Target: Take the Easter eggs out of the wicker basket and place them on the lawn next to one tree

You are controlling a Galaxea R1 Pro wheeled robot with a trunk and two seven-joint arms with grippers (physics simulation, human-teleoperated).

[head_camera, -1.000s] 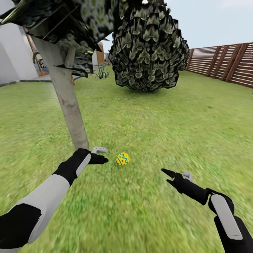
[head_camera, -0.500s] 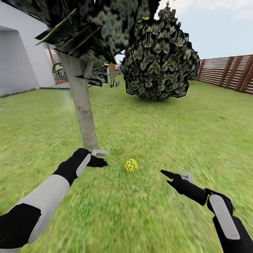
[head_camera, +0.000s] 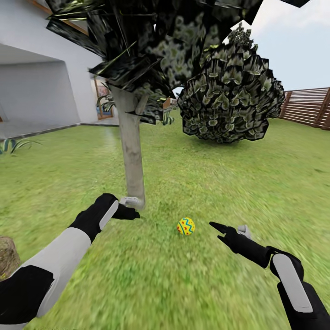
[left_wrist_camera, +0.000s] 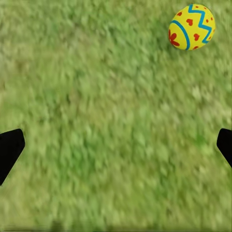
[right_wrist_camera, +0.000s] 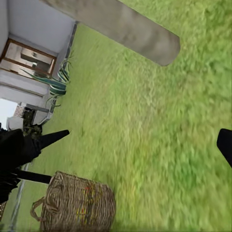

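One Easter egg [head_camera: 186,226] lies on the lawn [head_camera: 192,284], yellow w/ blue zigzags & red hearts, between the two grippers & a bit ahead of both. It sits nearer the right gripper [head_camera: 221,232] than the left gripper [head_camera: 133,211], touching neither. In the left wrist view the egg [left_wrist_camera: 191,27] is beyond the fingers, off toward one side, grass all around it.

Left gripper: fingers spread wide, the two black fingertips [left_wrist_camera: 9,150] at opposite edges of the wrist view w/ bare grass between; holding nothing. It hovers well above the grass in front of the tree [head_camera: 132,160] trunk, a wide gap between; not touching it.

Right gripper: fingers apart, empty, pointing toward the egg & trunk. In the right wrist view one black fingertip [right_wrist_camera: 225,144] shows at the edge, the pale trunk [right_wrist_camera: 121,26] looms large across the top, & the left gripper [right_wrist_camera: 21,152] shows at the side w/ its fingers open.

Wicker basket [right_wrist_camera: 77,203]: tan, woven, on the grass, well off from the egg, out past the left arm; a sliver of it [head_camera: 7,256] shows in the head view beside the left forearm. Something yellowish inside it, too blurred to tell.

Behind the tree: a dark leafy shrub [head_camera: 231,105], white house [head_camera: 41,87], slatted fence [head_camera: 309,107].
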